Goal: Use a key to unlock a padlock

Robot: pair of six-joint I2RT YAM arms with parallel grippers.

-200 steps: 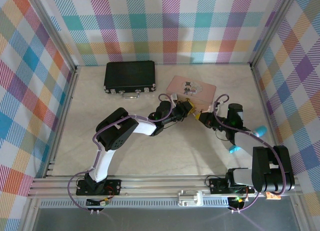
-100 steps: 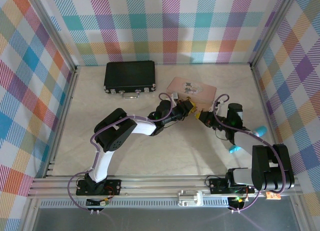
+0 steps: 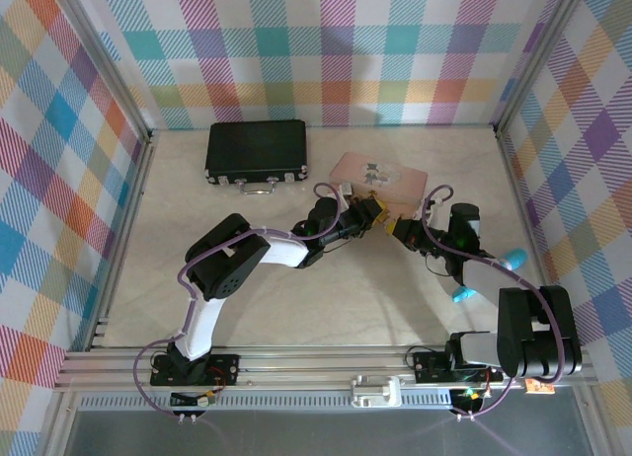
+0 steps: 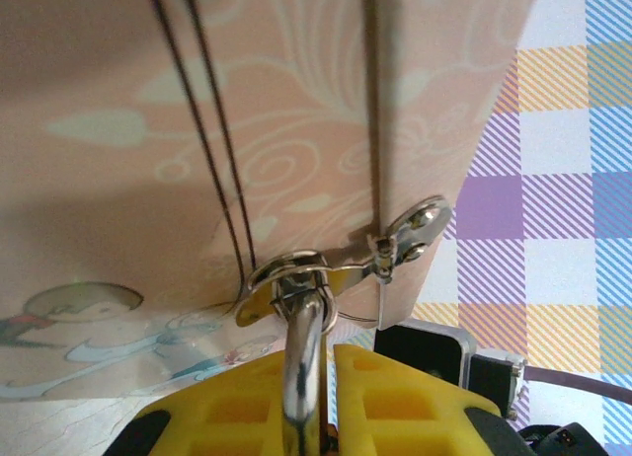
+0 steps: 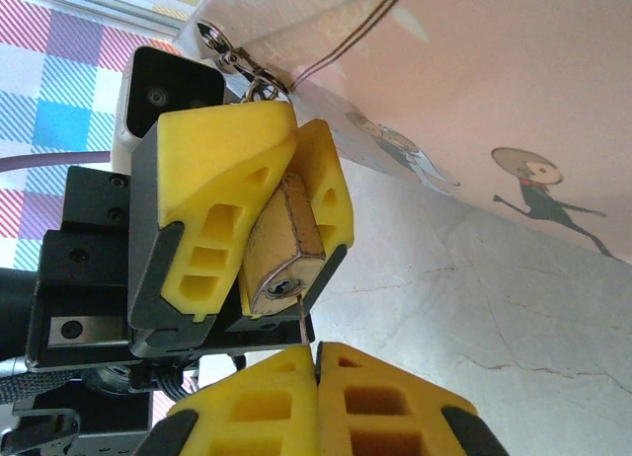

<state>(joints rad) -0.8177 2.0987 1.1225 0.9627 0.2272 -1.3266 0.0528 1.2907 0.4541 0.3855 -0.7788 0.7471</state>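
In the right wrist view the small brass padlock (image 5: 281, 244) is clamped between the yellow fingers (image 5: 212, 170) of my left gripper, with its keyhole end facing down. My right gripper (image 5: 316, 349) is shut on the key (image 5: 300, 328). Only the key's thin blade sticks up, and its tip touches the padlock's bottom face right beside the keyhole. In the left wrist view the silvery shackle (image 4: 302, 352) rises out of my left gripper (image 4: 326, 372) and passes through the metal hasp (image 4: 296, 273) of the pink tin (image 4: 197, 130). From above, the left gripper (image 3: 372, 211) and right gripper (image 3: 396, 226) meet just in front of that tin.
The pink picture-lidded tin (image 3: 380, 173) lies right behind both grippers. A black case (image 3: 257, 148) with a handle sits at the back left. Plaid walls enclose the table on three sides. Bare marbled tabletop (image 3: 326, 298) stretches in front of the grippers.
The pink tin has shifted slightly at its near edge since a second ago. Both grippers stay shut and have hardly moved.
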